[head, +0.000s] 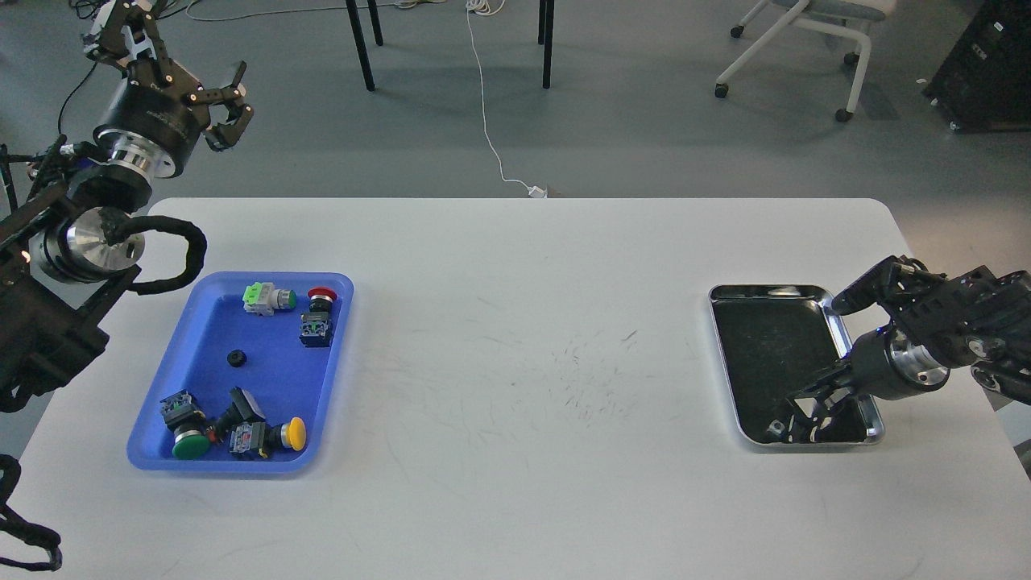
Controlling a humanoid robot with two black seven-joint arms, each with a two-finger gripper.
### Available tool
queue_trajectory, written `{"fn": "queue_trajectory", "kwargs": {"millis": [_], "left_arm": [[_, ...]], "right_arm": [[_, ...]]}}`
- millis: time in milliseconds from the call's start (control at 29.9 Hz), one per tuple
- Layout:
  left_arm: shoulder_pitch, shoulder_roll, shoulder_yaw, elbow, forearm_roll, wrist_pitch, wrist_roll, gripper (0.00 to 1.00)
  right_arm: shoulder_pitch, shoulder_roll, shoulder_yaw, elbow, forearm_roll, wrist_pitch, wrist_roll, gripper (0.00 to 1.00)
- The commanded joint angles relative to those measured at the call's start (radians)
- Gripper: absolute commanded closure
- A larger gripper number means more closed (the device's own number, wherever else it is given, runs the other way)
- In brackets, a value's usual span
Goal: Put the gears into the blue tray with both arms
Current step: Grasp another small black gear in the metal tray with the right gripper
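Note:
The blue tray (pixel 205 334) lies at the table's left side. One small black gear (pixel 236 358) rests near its middle, among several coloured push-button switches (pixel 314 316). My left gripper (pixel 224 109) is raised high beyond the table's far left edge, fingers spread open and empty. My right gripper (pixel 805 411) reaches down into the near end of the steel tray (pixel 834 322). Its dark fingers blend with the tray's dark inside, so their state is unclear. Any gear there is hidden against the dark.
More switches (pixel 233 431) crowd the blue tray's near end. Chair legs (pixel 362 44) and a white cable (pixel 487 121) are on the floor beyond the table. An office chair (pixel 805 40) stands far right.

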Motion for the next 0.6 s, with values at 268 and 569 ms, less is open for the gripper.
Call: {"fn": "queue_trajectory", "kwargs": {"millis": [268,569], "left_arm": [[0.001,0.011,0.003,0.0,0.0,0.002,0.001,0.02],[0.001,0.014,0.0,0.0,0.0,0.002,0.003,0.02]], "right_arm": [[-0.007,0.003,0.0,0.0,-0.001,0.0,0.001,0.77],[0.054,0.005,0.009,0.009,0.003,-0.02,0.001,0.89]]}}
